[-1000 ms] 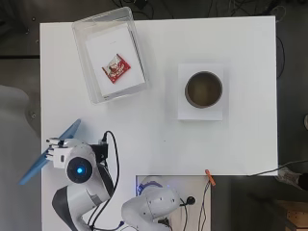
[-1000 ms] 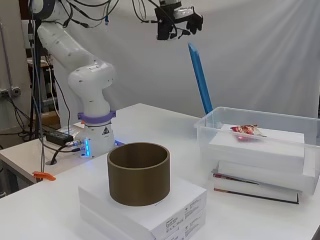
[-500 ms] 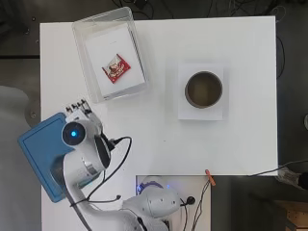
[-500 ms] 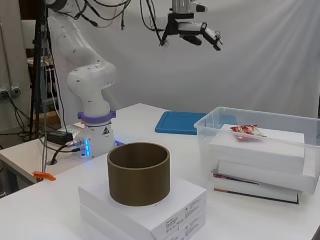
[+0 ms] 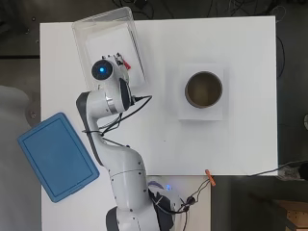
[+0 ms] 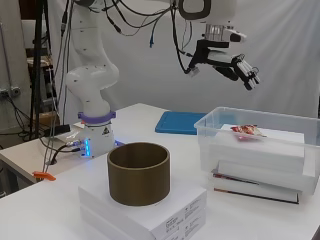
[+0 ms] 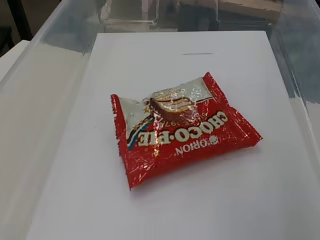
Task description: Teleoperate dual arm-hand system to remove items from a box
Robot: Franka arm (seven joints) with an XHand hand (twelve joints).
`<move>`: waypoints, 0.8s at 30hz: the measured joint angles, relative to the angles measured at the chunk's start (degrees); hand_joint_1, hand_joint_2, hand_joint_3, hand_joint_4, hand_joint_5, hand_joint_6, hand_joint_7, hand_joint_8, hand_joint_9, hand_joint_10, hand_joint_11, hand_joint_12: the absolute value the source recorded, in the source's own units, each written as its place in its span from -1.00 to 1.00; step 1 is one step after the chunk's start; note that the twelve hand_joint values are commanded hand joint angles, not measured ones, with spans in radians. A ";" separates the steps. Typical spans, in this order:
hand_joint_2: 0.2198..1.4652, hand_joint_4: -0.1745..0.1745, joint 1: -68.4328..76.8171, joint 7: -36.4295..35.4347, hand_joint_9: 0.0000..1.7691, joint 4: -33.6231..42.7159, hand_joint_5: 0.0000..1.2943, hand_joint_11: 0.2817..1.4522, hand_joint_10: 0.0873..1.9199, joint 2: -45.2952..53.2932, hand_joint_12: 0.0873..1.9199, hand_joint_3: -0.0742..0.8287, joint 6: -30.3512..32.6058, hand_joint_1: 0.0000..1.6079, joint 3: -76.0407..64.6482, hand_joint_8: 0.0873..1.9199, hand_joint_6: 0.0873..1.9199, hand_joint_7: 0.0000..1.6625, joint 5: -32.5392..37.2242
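Hand (image 6: pixel 227 62): raised above the clear box (image 6: pixel 210 130), fingers (image 6: pixel 248 76) straight and slanting down, holding nothing. Snack (image 7: pixel 177 127): red packet, flat on the white block (image 7: pixel 165 200) inside the box, below the hand. Lid (image 5: pixel 57 156): blue, on the table's (image 5: pixel 240 130) left.

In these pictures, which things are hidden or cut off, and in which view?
- Overhead view: the arm covers most of the red snack packet in the clear box; the hand can be made out.
- Side view: the hand is above the box, fingers fairly straight; the blue lid is partly behind the box wall.
- Wrist view: the packet shows whole, but the box is cut off by the edges; no hand shows.
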 joint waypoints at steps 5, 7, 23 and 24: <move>0.11 0.36 -1.54 -2.11 -0.44 2.66 -0.61 -0.51 -1.00 2.94 -1.00 -0.84 2.79 -0.64 -0.22 -1.00 -1.00 -0.59 -1.67; 0.38 0.50 -3.75 -2.40 -0.14 3.80 -0.28 -0.25 -1.00 2.71 -1.00 -0.81 0.89 -0.28 1.82 -0.93 -0.97 -0.33 -1.68; 0.33 0.26 -5.69 -18.58 -0.16 -1.49 -0.35 -0.33 -0.47 2.26 -0.54 -0.82 7.05 -0.43 -1.33 -0.50 -0.56 -0.23 8.02; 0.30 0.19 -5.63 -17.96 -0.18 -1.28 -0.36 -0.34 -0.74 2.53 -0.80 -0.83 7.26 -0.54 -1.22 -0.77 -0.81 -0.24 7.44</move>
